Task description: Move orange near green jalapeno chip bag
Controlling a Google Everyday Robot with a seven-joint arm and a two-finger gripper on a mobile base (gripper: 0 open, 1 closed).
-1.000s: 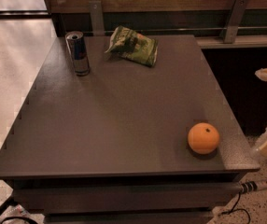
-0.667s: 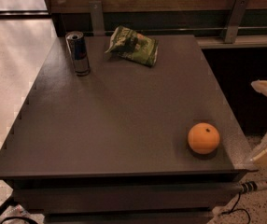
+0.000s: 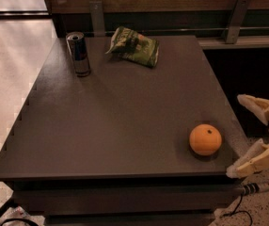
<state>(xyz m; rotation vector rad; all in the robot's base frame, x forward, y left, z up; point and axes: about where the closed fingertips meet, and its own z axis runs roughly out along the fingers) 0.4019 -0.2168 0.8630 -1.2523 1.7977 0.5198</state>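
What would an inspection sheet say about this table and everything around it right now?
Surface: dark table, flat, mostly bare.
Job's things: orange near the front right corner; green chip bag lying at the far edge, well apart from the orange.
Clutter: one drink can standing upright at the far left, beside the bag but not touching it.
Claw: claw just past the table's right edge, beside the orange, not touching it, fingers spread, empty.
Cables: a dark cable on the ground below the front right corner.
Surroundings: pale floor to the left; metal bracket on the back wall.
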